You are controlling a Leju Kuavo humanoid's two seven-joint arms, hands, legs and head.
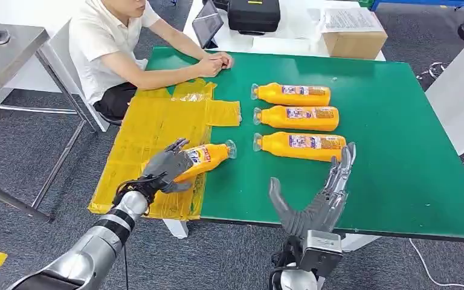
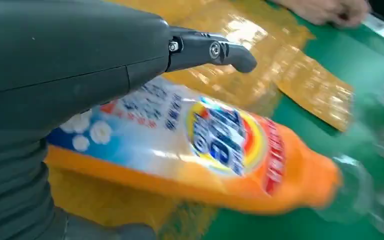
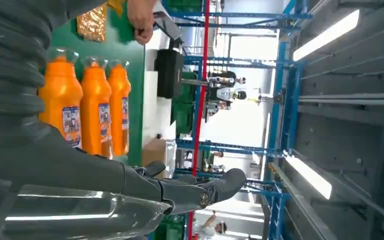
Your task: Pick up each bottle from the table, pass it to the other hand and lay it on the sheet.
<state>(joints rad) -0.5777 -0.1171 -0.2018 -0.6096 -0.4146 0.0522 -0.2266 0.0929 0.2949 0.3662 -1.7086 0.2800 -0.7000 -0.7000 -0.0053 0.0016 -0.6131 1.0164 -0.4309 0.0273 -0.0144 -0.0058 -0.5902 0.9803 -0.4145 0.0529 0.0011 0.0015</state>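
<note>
My left hand (image 1: 166,167) grips an orange bottle (image 1: 208,157) with a clear cap, lying over the right edge of the yellow sheet (image 1: 151,133). Close up, the bottle (image 2: 210,150) shows its colourful label under my left hand (image 2: 70,60), with the sheet (image 2: 260,55) behind it. Three more orange bottles lie side by side on the green table (image 1: 399,121): a far one (image 1: 293,93), a middle one (image 1: 299,118) and a near one (image 1: 302,145). My right hand (image 1: 317,199) stands open, palm up on edge, just in front of the near bottle (image 3: 60,97), holding nothing.
A person sits at the table's far left corner with hands (image 1: 214,62) resting on the green top beside the sheet. A tablet (image 1: 207,27), a black case (image 1: 254,15) and a cardboard box (image 1: 353,36) stand on a white table behind.
</note>
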